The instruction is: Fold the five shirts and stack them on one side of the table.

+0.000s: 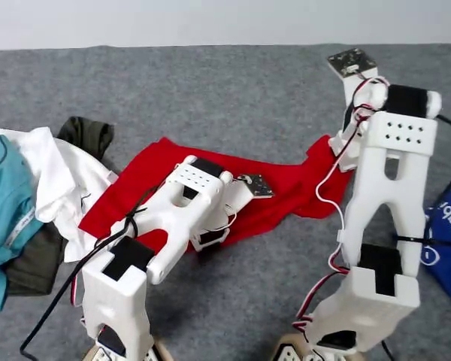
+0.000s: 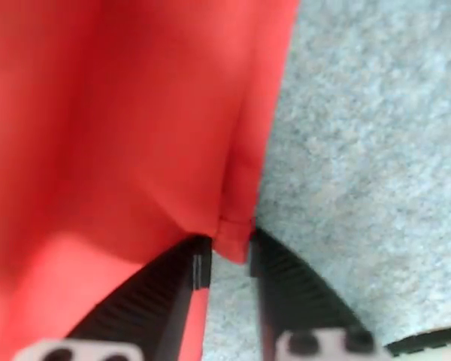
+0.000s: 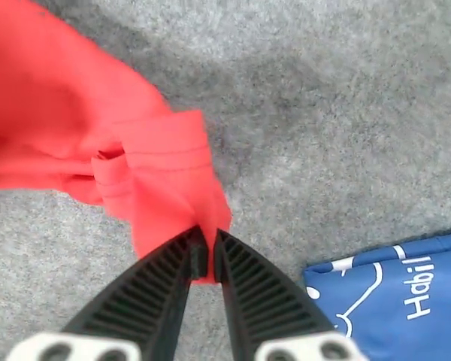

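While the right arm holds it, one red cloth shirt [image 1: 286, 188] lies mid-table on the grey carpeted table [image 1: 210, 90], its long axis running from 8 o'clock to 2 o'clock. Three shirts are heaped at 9 o'clock: a white shirt [image 1: 56, 177], a teal shirt [image 1: 4, 203] and a dark olive shirt [image 1: 86, 135]. One blue printed shirt [image 1: 447, 248] lies at 4 o'clock. The left arm leans low, the left gripper [image 2: 227, 256] closing on the shirt's hem corner. The right arm stands tall with its wrist bent down, the right gripper [image 3: 207, 252] closed on the shirt's 2 o'clock end.

Left gripper [image 2: 227, 254] closing, right gripper [image 3: 208, 254] pinched closed
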Motion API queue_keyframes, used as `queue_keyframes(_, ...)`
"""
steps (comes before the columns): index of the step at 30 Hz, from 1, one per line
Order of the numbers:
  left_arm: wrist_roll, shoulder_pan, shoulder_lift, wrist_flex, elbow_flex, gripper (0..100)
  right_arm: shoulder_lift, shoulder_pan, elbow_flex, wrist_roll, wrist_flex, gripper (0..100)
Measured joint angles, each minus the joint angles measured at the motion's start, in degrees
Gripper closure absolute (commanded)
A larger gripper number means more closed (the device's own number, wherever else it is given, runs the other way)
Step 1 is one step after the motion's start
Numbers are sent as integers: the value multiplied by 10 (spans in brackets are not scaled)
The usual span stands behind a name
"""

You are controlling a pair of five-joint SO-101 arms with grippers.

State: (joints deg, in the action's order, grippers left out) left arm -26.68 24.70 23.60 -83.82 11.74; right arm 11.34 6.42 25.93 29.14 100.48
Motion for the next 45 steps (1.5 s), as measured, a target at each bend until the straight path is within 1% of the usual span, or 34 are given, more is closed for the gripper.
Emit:
queue_keyframes(3, 0, 2, 0, 0, 0, 996, 0, -3, 0, 0, 0, 988)
queue_keyframes(5, 0, 2, 1, -12, -11, 997, 0, 0, 0, 0, 0, 988)
queue_keyframes(7, 1, 2, 2, -39, -35, 997, 0, 0, 0, 0, 0, 988)
queue_keyframes(11, 7, 0, -4, -120, -121, 997, 0, -2, 0, 0, 0, 988)
queue_keyframes(14, 11, -11, -53, -145, -174, 998, 0, -1, 0, 0, 0, 988)
queue_keyframes(20, 12, -34, -207, -150, -179, 998, -32, -2, 0, 0, 0, 988)
queue_keyframes(23, 12, -57, -270, -151, -173, 998, -47, -2, 0, 0, 0, 988)
queue_keyframes(26, 12, -94, -323, -152, -173, 998, -64, 8, 0, 0, 0, 988)
queue_keyframes(31, 12, -161, -411, -153, -173, 998, -102, 45, 0, 0, 0, 988)
queue_keyframes(34, 13, -200, -469, -154, -178, 997, -148, 56, 0, 0, 0, 988)
queue_keyframes(39, 13, -250, -546, -155, -244, 997, -258, 57, 0, 1, 0, 988)
queue_keyframes(42, 13, -272, -582, -144, -284, 997, -322, 59, 0, 2, -4, 988)
queue_keyframes(45, 13, -277, -610, -127, -310, 997, -382, 59, 1, 2, -10, 988)
